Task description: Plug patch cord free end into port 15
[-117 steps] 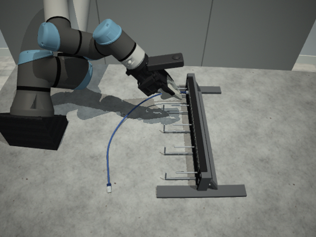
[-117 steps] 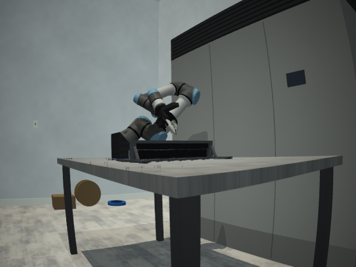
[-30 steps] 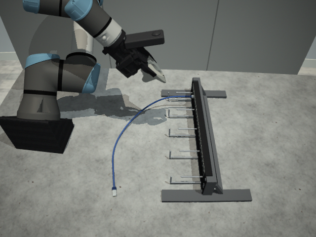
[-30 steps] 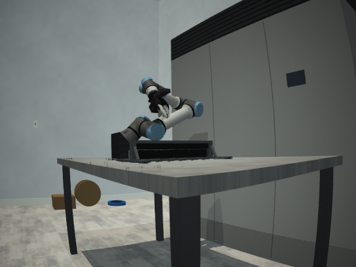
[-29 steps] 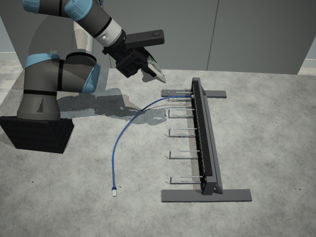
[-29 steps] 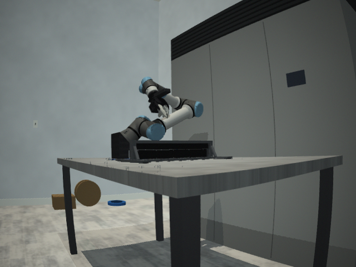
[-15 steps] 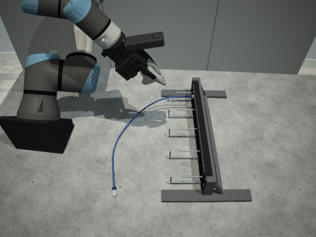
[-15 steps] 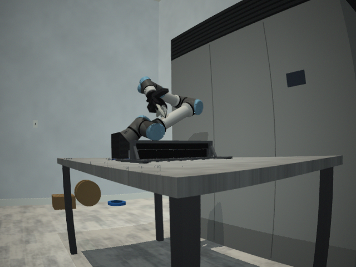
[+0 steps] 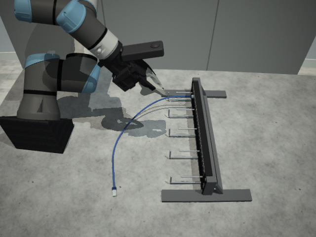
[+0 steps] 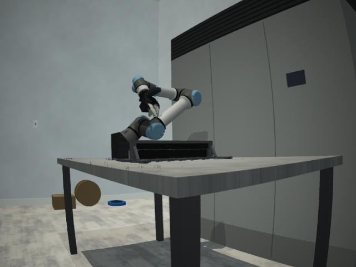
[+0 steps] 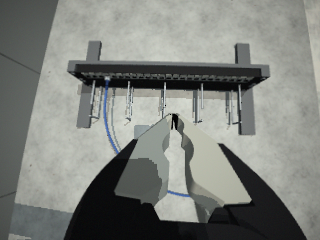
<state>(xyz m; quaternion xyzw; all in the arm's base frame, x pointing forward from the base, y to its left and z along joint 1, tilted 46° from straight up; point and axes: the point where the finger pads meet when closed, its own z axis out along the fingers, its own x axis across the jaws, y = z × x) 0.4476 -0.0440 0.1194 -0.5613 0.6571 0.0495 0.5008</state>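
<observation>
The blue patch cord (image 9: 122, 132) runs from a port near the far end of the rack (image 9: 202, 135) and curves across the table. Its free plug (image 9: 115, 191) lies on the table, far from the rack's front. My gripper (image 9: 163, 92) is shut and empty. It hangs in the air above the cord, near the plugged end. In the wrist view the shut fingertips (image 11: 173, 118) point at the middle of the rack (image 11: 167, 74), and the cord (image 11: 108, 120) leaves a port at the left. The rack stands upright in the side view (image 10: 172, 149).
Several metal cable-guide brackets (image 9: 182, 132) stick out of the rack's front toward the arm. The rack rests on two flat feet (image 9: 206, 195). The arm's black base (image 9: 35, 132) stands at the table's left. A grey cabinet wall stands behind the table.
</observation>
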